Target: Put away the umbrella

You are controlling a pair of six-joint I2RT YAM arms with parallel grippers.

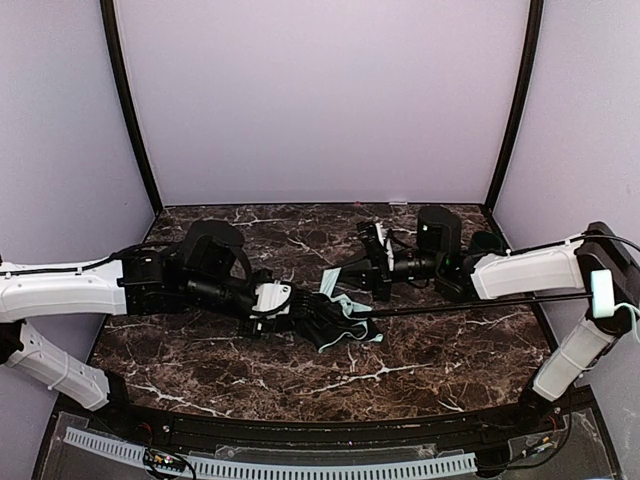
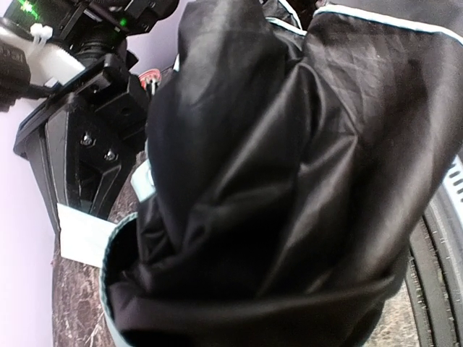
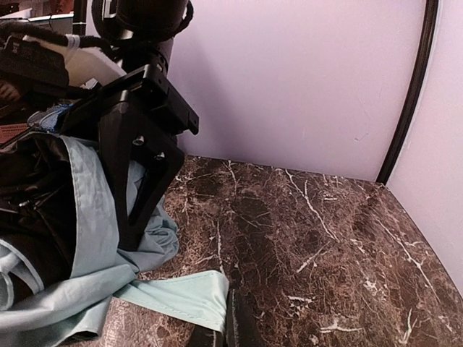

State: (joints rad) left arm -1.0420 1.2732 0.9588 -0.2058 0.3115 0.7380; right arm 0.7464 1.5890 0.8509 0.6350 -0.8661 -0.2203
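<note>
1. The umbrella (image 1: 340, 322) lies collapsed in a loose heap on the dark marbled tabletop (image 1: 250, 375), about midway between the two arms.
2. Most of what shows is its black lining, crumpled, with pale mint-green edging and flaps spilling out around it.
3. Its thin black shaft (image 1: 470, 306) sticks out of the heap and runs off to the right, low over the tabletop, towards the right arm's elbow.
4. The left arm reaches in from the left, and the left claw (image 1: 298, 305) is buried in the left side of the heap, clamped on a bunch of the fabric. In its wrist view, black cloth fills nearly everything.
5. The right arm comes in from the right behind the heap, and the right claw (image 3: 231, 322) has its fingers pressed together.
6. A mint-green strip of the canopy ends right at that claw's tip. I cannot tell whether the cloth is pinched there or only lies against it.
7. The two claws sit near each other, on either side of the bundle.
8. Plain lilac walls (image 1: 320, 100) close in the tabletop.
</note>
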